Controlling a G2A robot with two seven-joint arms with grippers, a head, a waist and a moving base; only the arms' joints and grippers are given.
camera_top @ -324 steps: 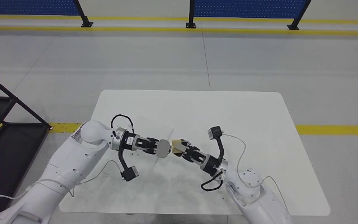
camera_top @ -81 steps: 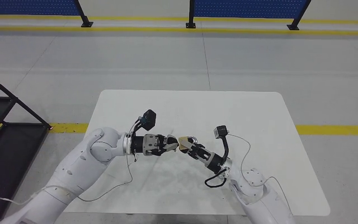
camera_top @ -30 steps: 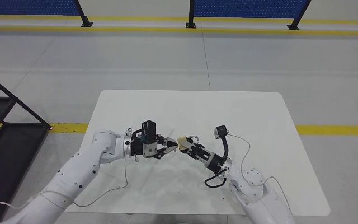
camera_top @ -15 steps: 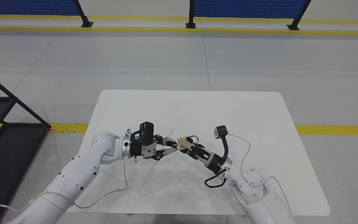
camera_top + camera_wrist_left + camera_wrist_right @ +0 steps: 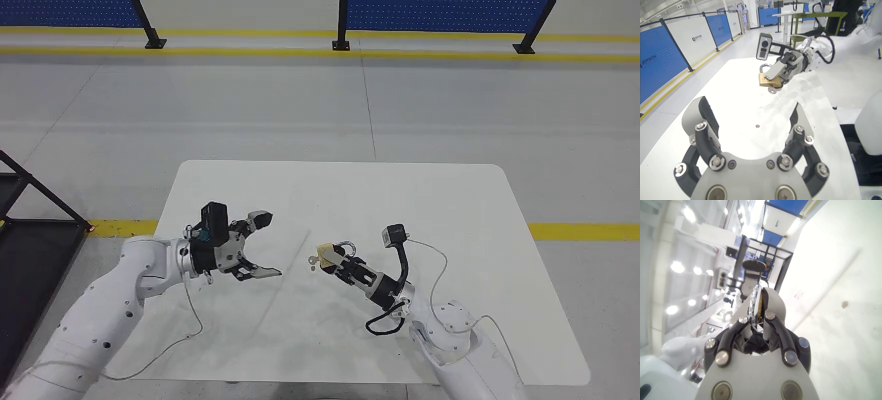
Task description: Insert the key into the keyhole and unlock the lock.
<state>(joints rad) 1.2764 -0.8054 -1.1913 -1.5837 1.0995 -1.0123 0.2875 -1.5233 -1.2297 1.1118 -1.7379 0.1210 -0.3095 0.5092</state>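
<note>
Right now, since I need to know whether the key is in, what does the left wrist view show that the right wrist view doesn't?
Left wrist view: the key sticking out of the underside of the brass lock, its blade inside, and the left gripper open and empty, away from the lock.
Right wrist view: a close, edge-on look at the right gripper, its fingers pressed on both faces of the lock.
Both: the lock held by the right gripper over the white table, and a small brown speck on the table.
</note>
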